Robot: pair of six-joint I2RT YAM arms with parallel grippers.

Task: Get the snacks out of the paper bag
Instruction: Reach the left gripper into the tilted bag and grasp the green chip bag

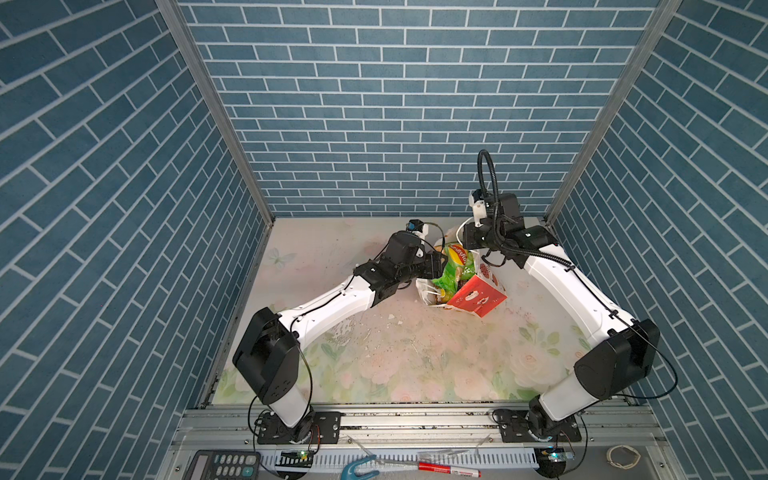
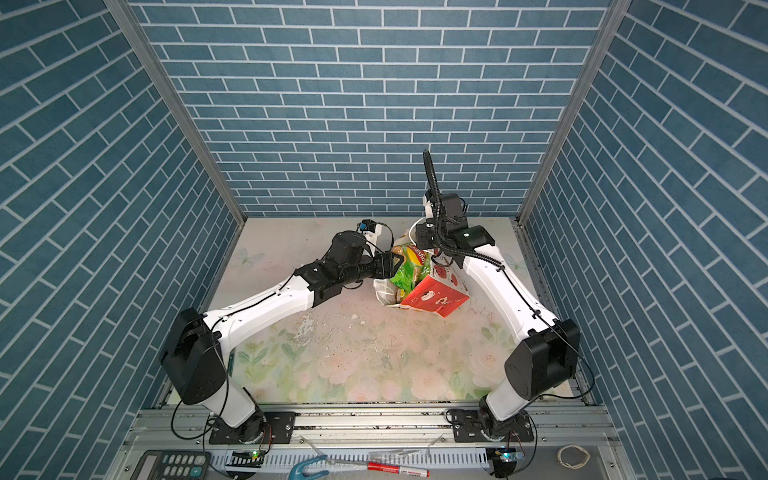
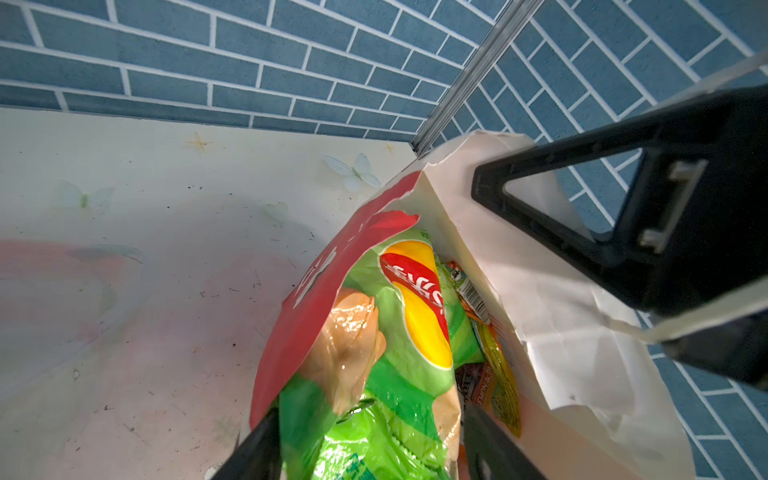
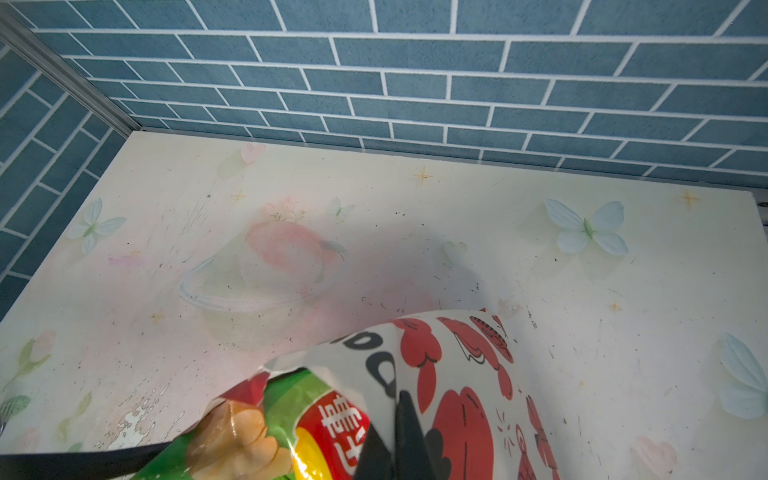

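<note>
Paper bag (image 1: 478, 297) is tilting at centre right in both top views, mouth facing the left arm. Right gripper (image 4: 401, 415) is clamping fully closed on its printed wall near the rim; the pinch point is running off the lower frame edge of the right wrist view. Left gripper (image 3: 370, 417) is sitting at the mouth, fingers (image 3: 257, 449) standing wide apart on either side of the green chip bag (image 3: 395, 365) and lying against its edges. Whether they are squeezing it: cannot tell. Chip bag is sticking partly out, its far end hiding inside. Beside it an orange packet (image 3: 469, 291) and a yellow packet (image 3: 500, 374) are showing only as slivers, lettering mostly unreadable. Table (image 1: 374, 361) is showing a faded floral print, scuffed and flaking near centre. Blue brick-pattern walls (image 1: 374, 104) are enclosing three sides.
</note>
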